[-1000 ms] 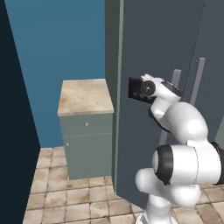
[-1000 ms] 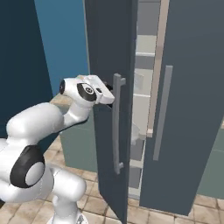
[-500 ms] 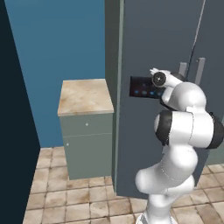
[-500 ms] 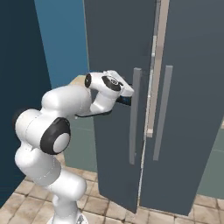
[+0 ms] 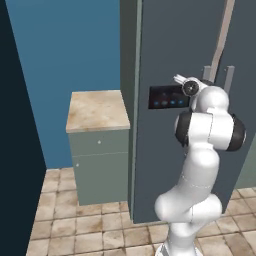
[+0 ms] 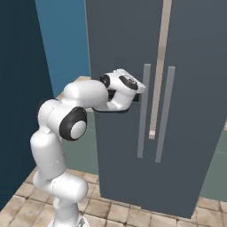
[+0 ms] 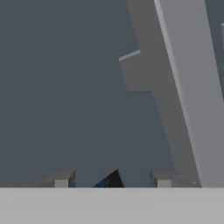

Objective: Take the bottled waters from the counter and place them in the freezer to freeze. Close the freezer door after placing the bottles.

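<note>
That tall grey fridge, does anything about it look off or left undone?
The freezer door is shut; a pale strip of trim shows between it and the neighbouring door. The gripper sits against the door by its handle. Nothing looks damaged or spilled.

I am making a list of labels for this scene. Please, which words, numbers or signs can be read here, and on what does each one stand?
No readable text in any view.
Small black display panel on the freezer door: a few bluish glowing marks, too small and blurred to read.
Bar handle and the beige-topped cabinet: no lettering visible.
</note>
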Controlling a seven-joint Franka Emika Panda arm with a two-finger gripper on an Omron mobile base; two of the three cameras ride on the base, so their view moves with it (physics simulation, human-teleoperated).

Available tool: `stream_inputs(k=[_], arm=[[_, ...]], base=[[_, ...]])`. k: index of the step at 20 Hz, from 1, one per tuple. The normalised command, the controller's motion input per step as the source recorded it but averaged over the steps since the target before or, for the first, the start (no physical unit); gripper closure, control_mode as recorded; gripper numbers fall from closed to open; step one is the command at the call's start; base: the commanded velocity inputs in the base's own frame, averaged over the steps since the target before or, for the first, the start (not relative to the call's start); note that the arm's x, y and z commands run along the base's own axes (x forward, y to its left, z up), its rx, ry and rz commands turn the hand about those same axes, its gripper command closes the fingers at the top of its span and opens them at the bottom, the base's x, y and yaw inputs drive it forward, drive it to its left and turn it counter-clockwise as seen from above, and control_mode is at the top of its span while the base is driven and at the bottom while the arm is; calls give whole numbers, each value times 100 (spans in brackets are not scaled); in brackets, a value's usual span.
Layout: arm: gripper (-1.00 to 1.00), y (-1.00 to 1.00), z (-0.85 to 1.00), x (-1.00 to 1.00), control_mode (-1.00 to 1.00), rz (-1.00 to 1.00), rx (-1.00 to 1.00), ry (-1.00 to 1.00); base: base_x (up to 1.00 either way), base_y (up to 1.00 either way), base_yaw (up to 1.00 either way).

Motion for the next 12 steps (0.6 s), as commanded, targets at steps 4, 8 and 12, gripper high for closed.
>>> stream_inputs(k=[4, 8, 12], arm=[[-100, -76, -10, 69, -100, 12, 0, 0], [-100, -43, -1, 40, -100, 4, 2, 0], [-100, 0, 0, 0, -100, 0, 0, 0]], base=[[0, 0, 0], [0, 0, 0], [0, 0, 0]])
